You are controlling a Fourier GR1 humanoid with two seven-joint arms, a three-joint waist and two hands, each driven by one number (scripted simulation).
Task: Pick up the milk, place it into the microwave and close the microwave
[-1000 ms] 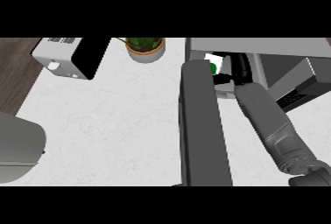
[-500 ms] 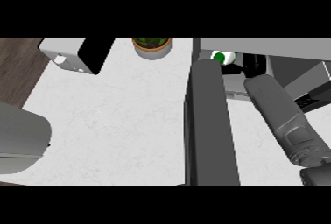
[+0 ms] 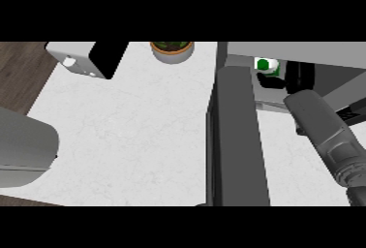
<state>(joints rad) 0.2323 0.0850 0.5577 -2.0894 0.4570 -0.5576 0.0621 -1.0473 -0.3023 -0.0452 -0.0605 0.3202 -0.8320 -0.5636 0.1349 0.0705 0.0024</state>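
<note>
The counter (image 3: 136, 126) under me is pale, faintly veined stone, smooth and flat, with dark wood flooring (image 3: 22, 72) showing past its left edge. The microwave door (image 3: 236, 145) stands open, a long dark slab with a matt face and rounded upper end, running from the lower edge up toward the microwave (image 3: 300, 51), whose grey top forms a flat band at upper right. Inside the opening sits the milk (image 3: 266, 65), a small white carton with a green mark, upright near the front left of the cavity.

My right forearm (image 3: 325, 135), a smooth grey cylinder with ribbed joints lower down, reaches up into the microwave. My right hand (image 3: 275, 81) shows only as a black shape just below and beside the milk, seemingly touching it; I cannot tell whether my fingers are curled around it or let go.

My left forearm (image 3: 22, 150) is a broad grey rounded mass at the left edge; its hand is out of view.

A round grey-white plant pot (image 3: 172, 50) with an orange rim and green leaves stands at the top, and a boxy white-and-black appliance (image 3: 89, 58) lies to its left.
</note>
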